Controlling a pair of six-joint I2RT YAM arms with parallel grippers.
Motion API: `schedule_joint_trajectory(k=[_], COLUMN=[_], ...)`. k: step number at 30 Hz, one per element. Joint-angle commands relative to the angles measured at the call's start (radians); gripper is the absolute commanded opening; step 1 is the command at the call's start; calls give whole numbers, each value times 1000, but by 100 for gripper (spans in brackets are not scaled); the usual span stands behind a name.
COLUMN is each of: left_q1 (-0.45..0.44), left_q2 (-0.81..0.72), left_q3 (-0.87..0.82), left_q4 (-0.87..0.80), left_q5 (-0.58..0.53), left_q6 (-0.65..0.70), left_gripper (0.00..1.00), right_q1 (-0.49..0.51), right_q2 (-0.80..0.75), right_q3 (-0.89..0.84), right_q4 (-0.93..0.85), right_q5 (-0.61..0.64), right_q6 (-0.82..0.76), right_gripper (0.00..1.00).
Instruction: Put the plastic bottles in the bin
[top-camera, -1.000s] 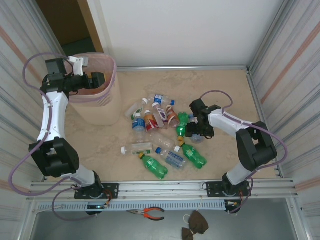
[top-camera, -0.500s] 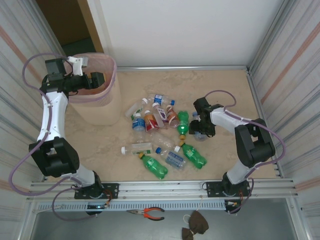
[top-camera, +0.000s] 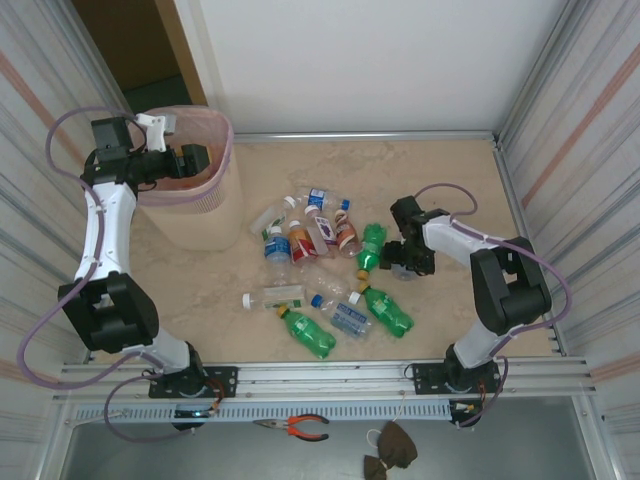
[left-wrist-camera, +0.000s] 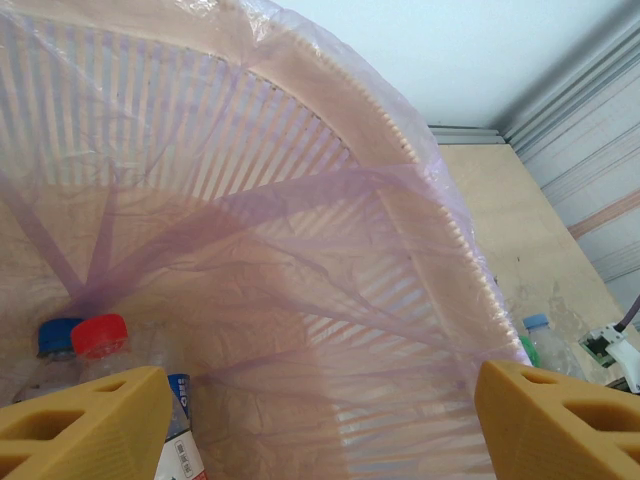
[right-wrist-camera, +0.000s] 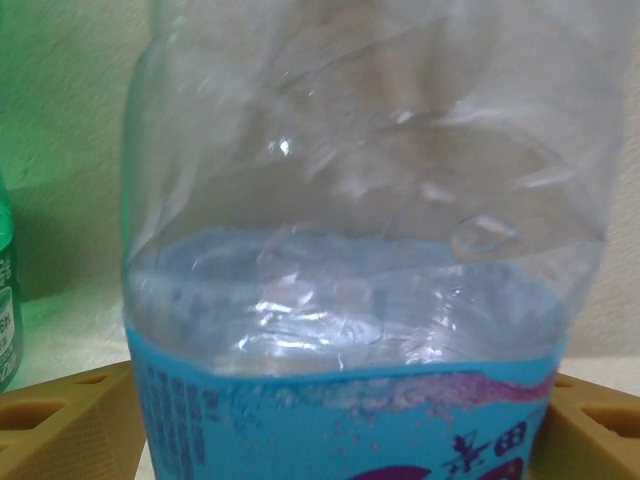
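Note:
The bin (top-camera: 190, 215), pale pink mesh with a plastic liner, stands at the far left. My left gripper (top-camera: 200, 160) hangs over its mouth, open and empty (left-wrist-camera: 315, 385). Below it inside the bin (left-wrist-camera: 420, 160) lie bottles with a red cap (left-wrist-camera: 98, 333) and a blue cap (left-wrist-camera: 55, 335). Several plastic bottles (top-camera: 300, 240) lie scattered mid-table, among them green ones (top-camera: 310, 335) (top-camera: 388, 312). My right gripper (top-camera: 397, 262) sits low at the heap's right side, shut on a clear bottle with a blue label (right-wrist-camera: 360, 300). Its fingers press both sides. A green bottle (top-camera: 370, 245) lies just left of it.
Ribbed metal walls close in the table on the left and right. A rail runs along the near edge, with red-handled pliers (top-camera: 300, 428) on the ledge below. Bare tabletop (top-camera: 450, 180) lies behind the right arm.
My right gripper slid slightly right with the clear bottle between its fingers, and the green bottle beside it shifted. The left arm stayed over the bin.

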Motion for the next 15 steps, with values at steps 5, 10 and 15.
schedule_joint_trajectory(k=[5, 10, 15], left_q1=[6, 7, 8], left_q2=[13, 19, 24], left_q3=[-7, -7, -7], left_q4=[10, 10, 12], left_q5=[21, 22, 27], left_q6=[-9, -13, -17], left_gripper=[80, 80, 80], right_q1=[27, -12, -46], right_q2=[18, -15, -31], right_q3=[25, -4, -18], right_q4=[-57, -12, 13], right_q5=[88, 66, 44], right_q6=[41, 78, 86], right_gripper=[84, 85, 85])
